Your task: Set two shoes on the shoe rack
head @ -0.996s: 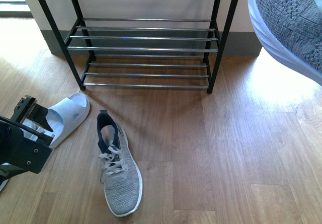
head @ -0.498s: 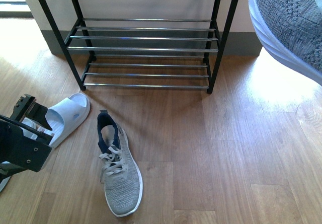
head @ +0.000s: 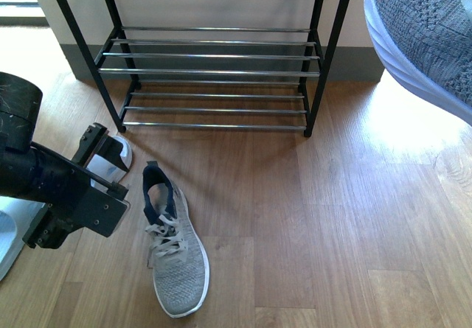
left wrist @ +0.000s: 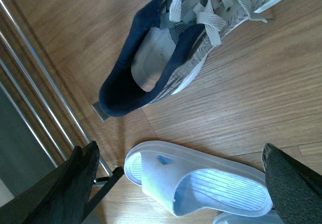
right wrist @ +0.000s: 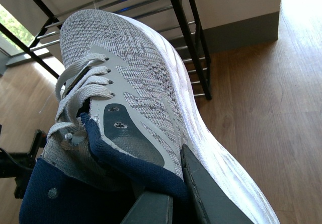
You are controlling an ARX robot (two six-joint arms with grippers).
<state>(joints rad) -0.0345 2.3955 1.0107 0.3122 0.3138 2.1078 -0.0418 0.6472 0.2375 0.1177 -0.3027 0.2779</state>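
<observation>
As things stand, layout: one sneaker in the air, one sneaker and the slides on the floor (head: 332, 217) in front of the shoe rack (head: 214, 70).
Right end effector (right wrist: 171, 183): clamped on the held sneaker (right wrist: 146, 83) at the navy heel collar, toe pointing toward the rack.
Held sneaker position: raised, off the rack's right post, not over any tier yet.
Left end effector (left wrist: 178, 181): fingers wide apart, straddling the slide (left wrist: 226, 189), no contact that I can confirm.
Slide position: flat on the floor, just off the rack's front left foot; a second slide (left wrist: 236, 219) lies touching or nearly touching it on the side away from the rack.
Floor sneaker (head: 173, 247): upright in front of the rack's left half, heel toward the rack.
Sneaker handling (judgement): light, with a soft knit upper that collapses under squeeze. The heel collar or sole edge is the stiffest hold; avoid the laces.
Slide handling (judgement): light, smooth rubber, likely slippery and flexy. Pinch across the sole sides or the strap band, not the toe tip.
Placement risk (judgement): the rods (head: 214, 110) are thin and shiny. The sole should span at least two of them, or the shoe tips through.
</observation>
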